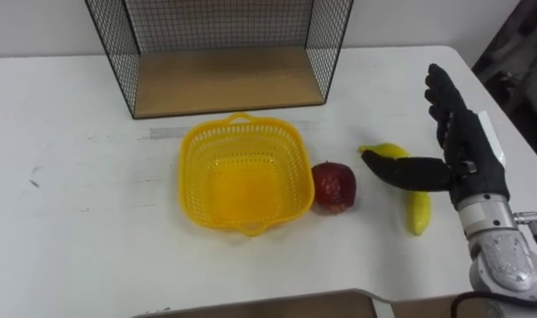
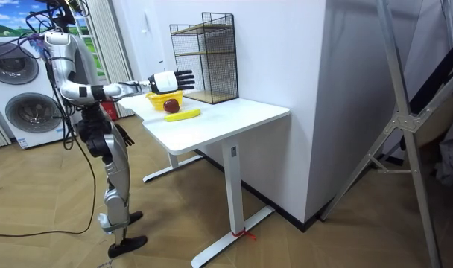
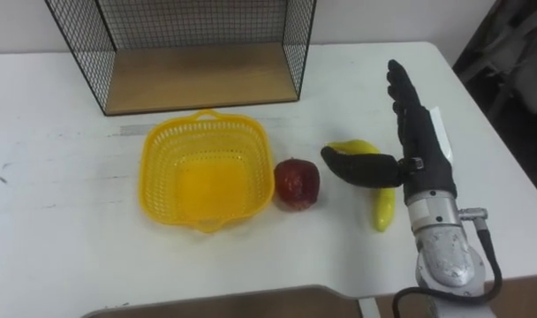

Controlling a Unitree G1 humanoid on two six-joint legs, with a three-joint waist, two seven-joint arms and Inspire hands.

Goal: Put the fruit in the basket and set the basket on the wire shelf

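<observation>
I have the right hand out over the right part of the white table, palm turned inward. Its fingers are straight and held together, pointing away from the robot, and they grip nothing. The thumb sticks out sideways toward the apple and crosses over the middle of the banana. I cannot tell whether the thumb touches the fruit or hangs above it.

The banana is bright yellow and gently curved. One end lies toward the wire shelf and the other toward the robot. It is on the tabletop, to the right of the apple and apart from it.

The apple is dark red with paler flecks and sits upright. It is right against the right-hand rim of the basket, on the outside.

The basket is yellow plastic with lattice sides, a rounded-square shape, and a small lug handle at its far and near edges. It has nothing inside. It stands just in front of the shelf, which is black wire mesh over a wooden board at the far side of the table.

In the room view, the robot stands upright at the table's end on the room view's left, with its right arm stretched level over the fruit.
</observation>
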